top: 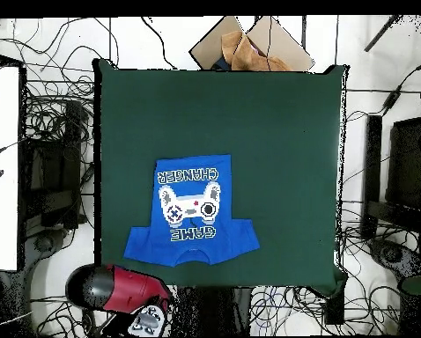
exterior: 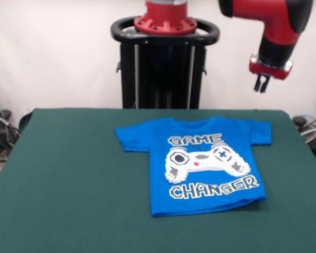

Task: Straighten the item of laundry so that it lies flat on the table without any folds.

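Note:
The item of laundry [exterior: 200, 163], a bright blue T-shirt with a game controller print and the words "GAME CHANGER", lies print-up on the dark green table [exterior: 68, 174]. Both sleeves are spread out, and the hem ripples slightly at its front right corner. From overhead, the shirt [top: 192, 211] sits left of the middle of the table [top: 276, 132], collar towards the bottom edge. My gripper [exterior: 262, 84] hangs high in the air beyond the table's far right corner, well clear of the shirt. Its fingers are close together and hold nothing. From overhead, the gripper [top: 146, 322] is off the table's lower left edge.
The black pedestal [exterior: 166, 63] stands behind the table's far edge. A brown cardboard box [top: 249, 44] lies on the floor past the table's top edge in the overhead view. Cables [top: 55, 132] cover the floor around the table, and a white surface [top: 3, 167] is at the left.

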Motion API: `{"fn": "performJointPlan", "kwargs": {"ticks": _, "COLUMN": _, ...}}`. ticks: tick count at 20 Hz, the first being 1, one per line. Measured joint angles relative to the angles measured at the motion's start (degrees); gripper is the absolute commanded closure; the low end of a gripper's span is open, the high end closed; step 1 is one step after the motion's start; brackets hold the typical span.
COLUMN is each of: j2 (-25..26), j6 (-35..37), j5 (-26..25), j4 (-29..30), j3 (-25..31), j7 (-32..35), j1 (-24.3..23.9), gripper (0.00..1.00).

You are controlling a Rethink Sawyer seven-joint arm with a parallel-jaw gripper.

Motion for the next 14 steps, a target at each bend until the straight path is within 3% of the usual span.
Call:
{"fn": "performJointPlan", "kwargs": {"ticks": 10, "j2": -1.24, "j6": -8.41, "j5": -0.35, "j4": -3.73, "j3": -5.00, "j7": 0.00, "j1": -2.11, "gripper": 1.00}}
{"fn": "performJointPlan", "kwargs": {"ticks": 14, "j2": -2.23, "j6": -7.43, "j5": -2.45, "j4": -6.39, "j3": -6.81, "j7": 0.00, "j1": -4.03, "gripper": 1.00}}
